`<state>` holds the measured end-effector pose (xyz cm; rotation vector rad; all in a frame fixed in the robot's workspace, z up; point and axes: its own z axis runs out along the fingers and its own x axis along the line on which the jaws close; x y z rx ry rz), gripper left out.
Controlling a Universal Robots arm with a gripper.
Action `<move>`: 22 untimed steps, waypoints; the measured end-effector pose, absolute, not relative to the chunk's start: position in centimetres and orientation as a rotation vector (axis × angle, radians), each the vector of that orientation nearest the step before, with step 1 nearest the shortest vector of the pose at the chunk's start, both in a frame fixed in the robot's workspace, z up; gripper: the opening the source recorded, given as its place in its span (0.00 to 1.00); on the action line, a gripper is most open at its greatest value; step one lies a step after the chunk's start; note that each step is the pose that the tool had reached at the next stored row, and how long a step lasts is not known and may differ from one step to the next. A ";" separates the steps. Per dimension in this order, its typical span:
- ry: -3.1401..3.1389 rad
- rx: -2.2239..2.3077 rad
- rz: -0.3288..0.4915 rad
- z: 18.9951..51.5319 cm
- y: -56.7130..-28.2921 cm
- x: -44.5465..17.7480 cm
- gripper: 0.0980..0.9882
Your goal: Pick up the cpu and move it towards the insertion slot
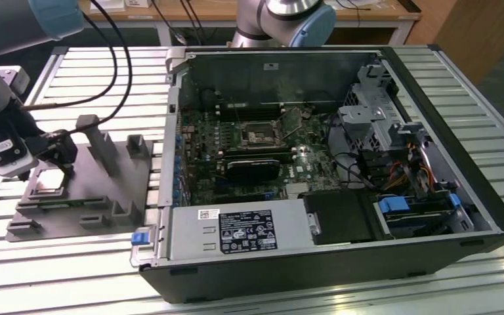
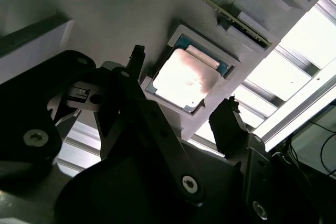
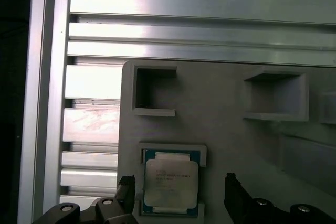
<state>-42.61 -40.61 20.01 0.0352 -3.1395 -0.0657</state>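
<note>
Presently hovering over the grey fixture [image 1: 86,200], with the end effector [image 2: 184,80] spread wide and holding nothing, one finger to either side of the cpu [image 2: 186,77] and clear of both edges by the look of it. Find the cpu lying flat in its shallow square pocket near one edge of the fixture, metal top upward, plain in both wrist views. To grip well, centre over the chip, square the fingers to two opposite edges, go down level, and close on the green rim rather than on the pocket's raised walls. Then lift straight up out of the pocket before any sideways travel, to avoid tilting or catching the chip. Mind the fixture's own upright posts [image 1: 103,147], standing near the pocket on the side toward the computer case [image 1: 462,170], and the empty square recesses [image 3: 152,95] elsewhere on the fixture's face. Look for the insertion slot [image 1: 259,136] well apart from the fixture, inside the case on the motherboard, past the case wall nearest the fixture, with the long black card [image 1: 252,169] just beside it. Watch also the cables [image 1: 129,72] looping through the air from the arm to the gripper: liable, at a guess, to snag on a swing toward the case.
</note>
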 end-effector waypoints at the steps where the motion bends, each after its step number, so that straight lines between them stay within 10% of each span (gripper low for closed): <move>1: -3.139 0.035 -0.066 20.0 -40.6 -42.6 0.76; 22: -3.140 0.035 -0.066 19.1 -40.6 -42.9 0.76</move>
